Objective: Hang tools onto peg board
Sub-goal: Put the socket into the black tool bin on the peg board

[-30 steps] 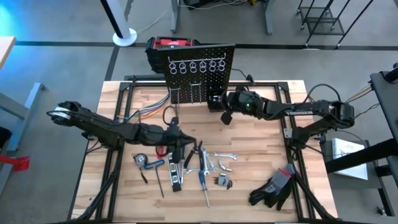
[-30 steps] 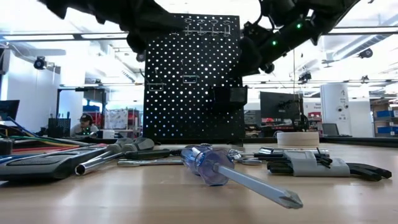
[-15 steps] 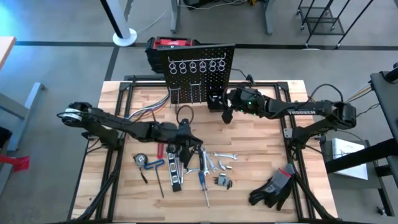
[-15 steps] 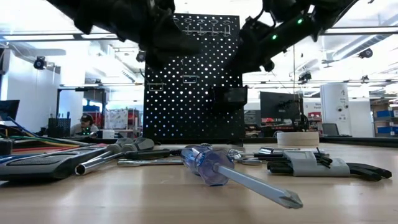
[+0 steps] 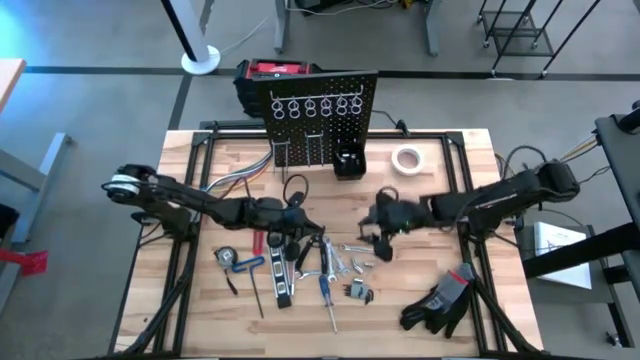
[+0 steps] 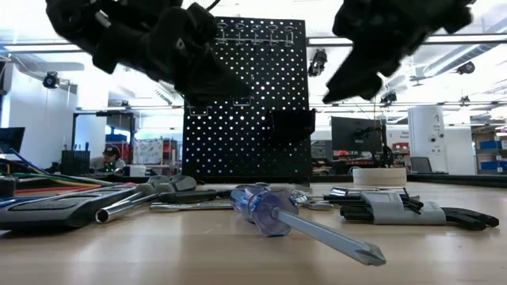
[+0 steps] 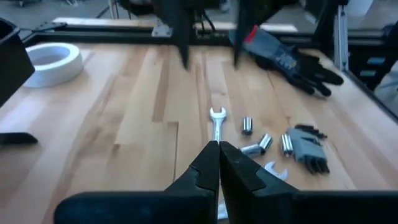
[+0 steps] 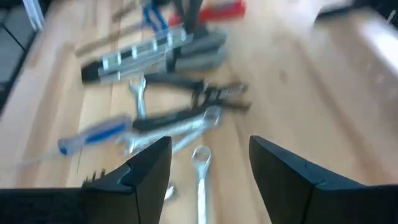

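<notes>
Above the scattered hand tools (image 5: pixel 320 265) at table centre, the right gripper (image 5: pixel 383 238) hovers with fingers spread and empty, seemingly choosing a pick, probably the small silver wrench (image 8: pixel 200 177). At nine o'clock, the left gripper (image 5: pixel 296 228) is pinched shut (nothing visibly held). Twelve o'clock: the black perforated peg board (image 5: pixel 322 118); neighbouring tools crowd any grasp.

The tools (image 5: pixel 320 265) lie flat, clustered mid-tabletop before me; the black peg board (image 5: pixel 322 118) stands upright behind, ring hooks empty.
</notes>
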Robot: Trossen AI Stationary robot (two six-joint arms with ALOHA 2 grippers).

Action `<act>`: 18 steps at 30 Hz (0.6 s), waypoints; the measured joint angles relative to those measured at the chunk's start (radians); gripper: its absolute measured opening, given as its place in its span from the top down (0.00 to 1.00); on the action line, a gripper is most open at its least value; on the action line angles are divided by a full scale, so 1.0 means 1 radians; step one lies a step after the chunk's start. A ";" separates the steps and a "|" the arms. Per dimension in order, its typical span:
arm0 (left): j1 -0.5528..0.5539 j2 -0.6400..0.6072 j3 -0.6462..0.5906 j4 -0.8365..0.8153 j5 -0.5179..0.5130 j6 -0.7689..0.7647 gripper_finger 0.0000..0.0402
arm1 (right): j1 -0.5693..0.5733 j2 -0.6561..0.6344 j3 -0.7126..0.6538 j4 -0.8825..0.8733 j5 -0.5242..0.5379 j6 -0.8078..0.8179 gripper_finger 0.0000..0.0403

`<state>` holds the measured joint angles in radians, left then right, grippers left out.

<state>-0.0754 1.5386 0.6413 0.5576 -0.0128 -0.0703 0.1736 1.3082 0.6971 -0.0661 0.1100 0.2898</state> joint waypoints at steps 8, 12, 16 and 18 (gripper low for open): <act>-0.016 0.104 -0.028 0.225 0.009 -0.040 1.00 | 0.155 0.147 -0.001 -0.012 0.053 0.160 0.51; -0.026 0.152 0.004 0.228 0.012 -0.047 1.00 | 0.194 0.198 0.000 -0.035 0.077 0.196 0.51; -0.040 0.191 0.031 0.221 0.030 -0.047 1.00 | 0.200 0.251 -0.004 -0.065 0.078 0.221 0.52; -0.044 0.201 0.046 0.229 0.033 -0.046 1.00 | 0.200 0.273 -0.008 -0.068 0.077 0.226 0.53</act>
<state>-0.1197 1.7391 0.6876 0.7865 0.0205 -0.1161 0.3733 1.5809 0.6892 -0.1342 0.1873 0.5159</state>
